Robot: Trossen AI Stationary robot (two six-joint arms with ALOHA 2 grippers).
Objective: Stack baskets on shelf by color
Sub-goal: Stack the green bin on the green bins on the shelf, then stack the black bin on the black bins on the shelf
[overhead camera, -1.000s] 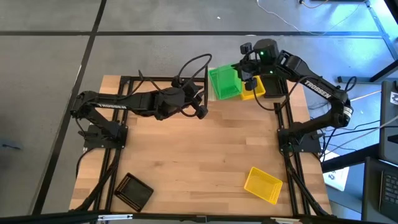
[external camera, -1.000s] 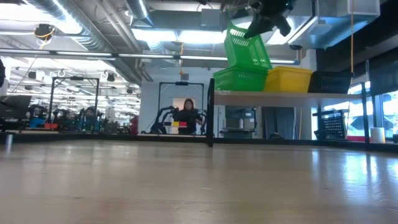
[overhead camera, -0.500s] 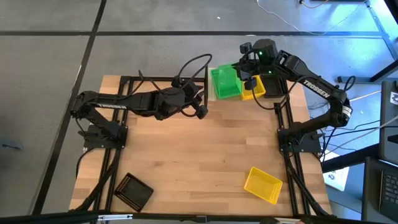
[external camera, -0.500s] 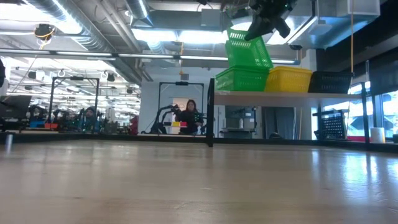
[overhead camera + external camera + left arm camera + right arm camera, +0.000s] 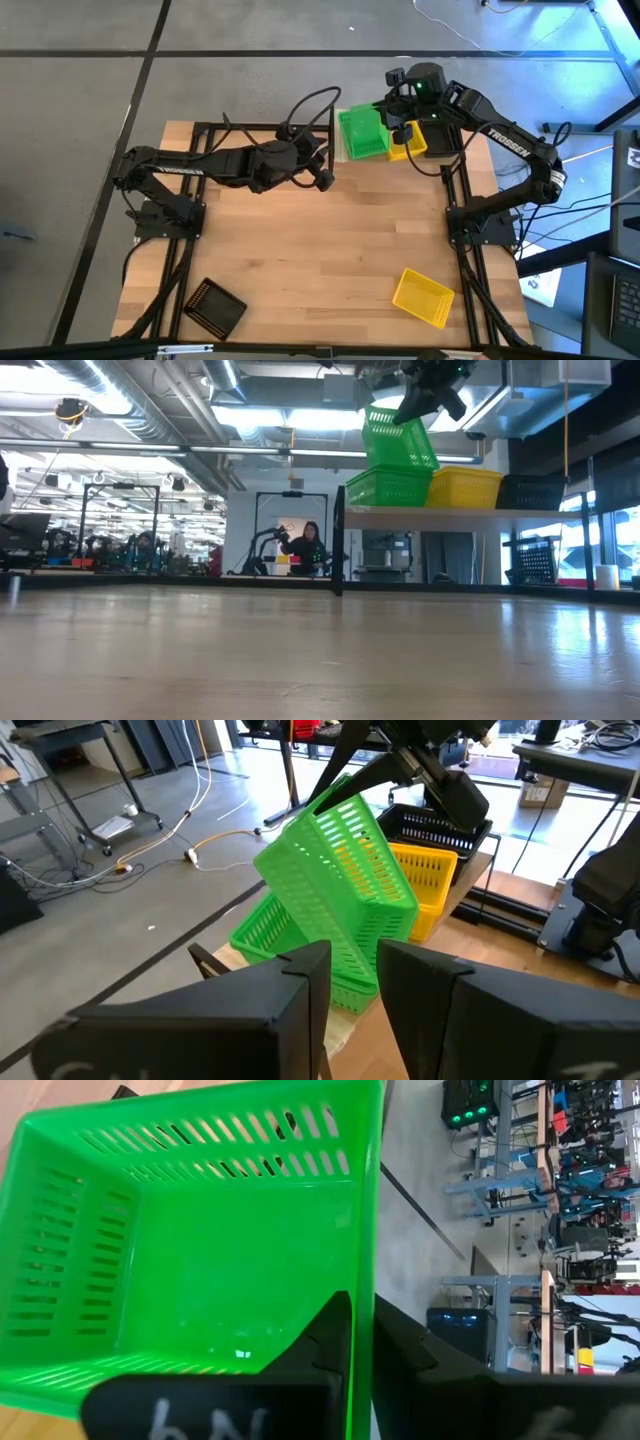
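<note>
My right gripper (image 5: 393, 122) is at the shelf (image 5: 470, 512) by the table's far edge, shut on a bright green basket (image 5: 398, 438). That basket tilts over a second green basket (image 5: 386, 488) standing on the shelf board. A yellow basket (image 5: 465, 487) and a black basket (image 5: 530, 490) stand beside it to the right. My left gripper (image 5: 322, 178) hovers over the table just left of the shelf, touching nothing, with a narrow gap between its fingers (image 5: 310, 980). Another yellow basket (image 5: 422, 297) and another black basket (image 5: 216, 307) lie on the tabletop. My right gripper pinches the tilted green basket by the rim of its right-hand side wall (image 5: 366, 1270), one finger inside the basket (image 5: 325, 1345) and one outside. The fingers come slanting down from above and from the right. The basket hangs tilted, its low corner (image 5: 350, 975) dipping into the green basket below.
The shelf's black posts (image 5: 338, 540) and the table's black frame rails (image 5: 455, 215) stand close to both arms. A wide stretch of bare planks (image 5: 320, 260) lies between the shelf and the two baskets near the table's near edge. A person (image 5: 310, 548) moves far behind the table.
The right gripper has kept the held green basket almost still over the lower green one. The left arm has not moved.
</note>
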